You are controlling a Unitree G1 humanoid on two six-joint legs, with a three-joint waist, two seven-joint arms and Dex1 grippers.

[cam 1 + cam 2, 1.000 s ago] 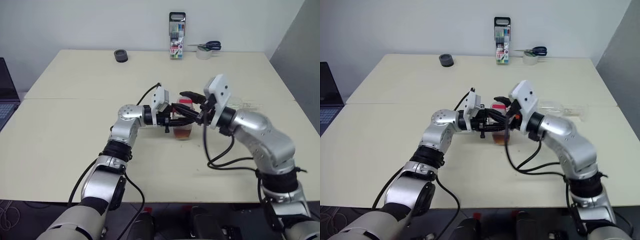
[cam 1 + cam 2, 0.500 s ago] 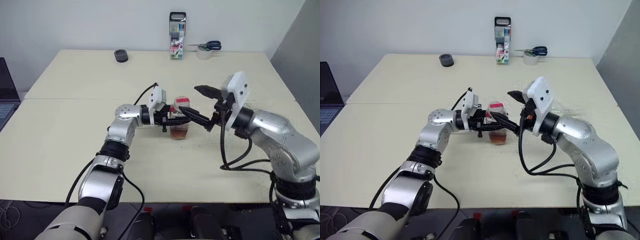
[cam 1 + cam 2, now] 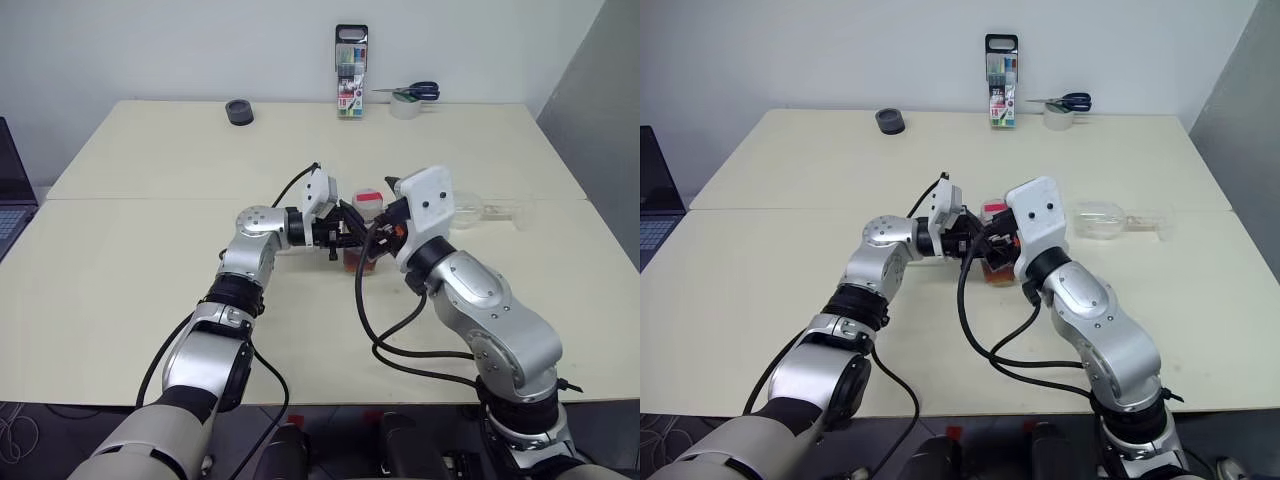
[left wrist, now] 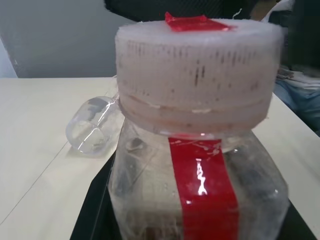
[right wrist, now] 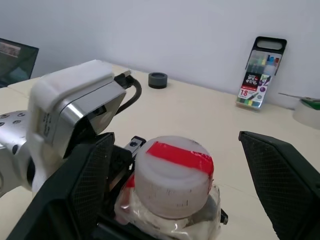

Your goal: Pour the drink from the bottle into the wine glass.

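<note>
Bottle (image 3: 366, 232) upright at table (image 3: 150, 300) centre, cap (image 5: 174, 170) on, red strip over it; drink low inside. Our left gripper (image 3: 350, 229) pinches bottle body from the side. Our right gripper (image 5: 175, 185) hovers at cap, fingers (image 5: 280, 170) spread wide on both sides of it, not touching. Glass (image 3: 478, 209) lies on its side right of bottle, apart. We see pen case (image 3: 351, 58), scissors (image 3: 412, 91), tape (image 3: 239, 111) at far edge

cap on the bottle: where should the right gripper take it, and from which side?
Grip the round ribbed side wall of the cap, coming in level from the front right. The right gripper is open, one finger on each side of it, and the left gripper clamps the bottle below, leaving the cap free.
</note>
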